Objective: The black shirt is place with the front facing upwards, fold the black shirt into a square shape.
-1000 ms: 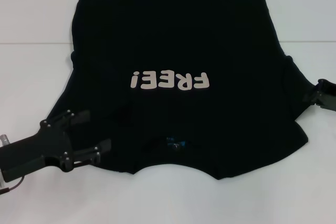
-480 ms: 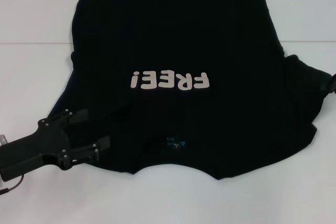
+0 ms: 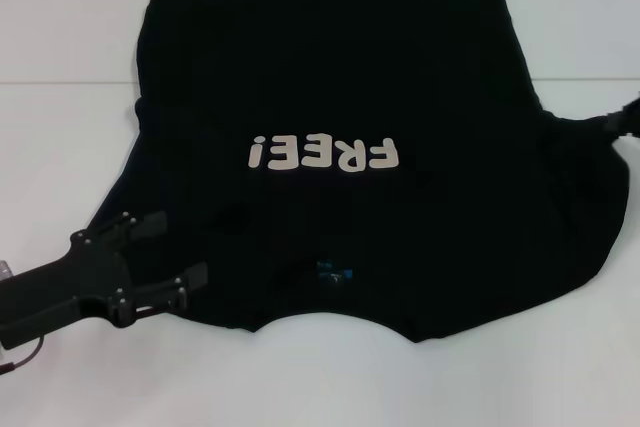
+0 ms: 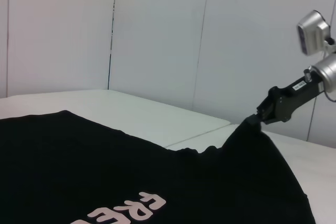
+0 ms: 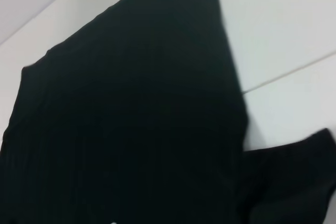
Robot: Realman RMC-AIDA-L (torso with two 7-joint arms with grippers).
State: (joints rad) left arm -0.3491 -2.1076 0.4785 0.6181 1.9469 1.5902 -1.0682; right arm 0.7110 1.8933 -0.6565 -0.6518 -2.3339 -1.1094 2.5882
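Black shirt (image 3: pixel 330 97) lies face-up on the white table (image 3: pixel 60 27); right gripper (image 4: pixel 265 113), clamped on its raised sleeve, may lose it; left gripper (image 3: pixel 170 257), fingers apart over the other sleeve, could snag cloth.

one black shirt (image 3: pixel 340 67), two pincers, left pincer (image 3: pixel 180 252), right pincer (image 4: pixel 255 120), one white table (image 3: pixel 60 147)

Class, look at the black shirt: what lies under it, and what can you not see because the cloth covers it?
Under the black shirt lies the white table, bare around its edges. Anything beneath the cloth is hidden. The right gripper lifts one sleeve; the left gripper rests at the other.
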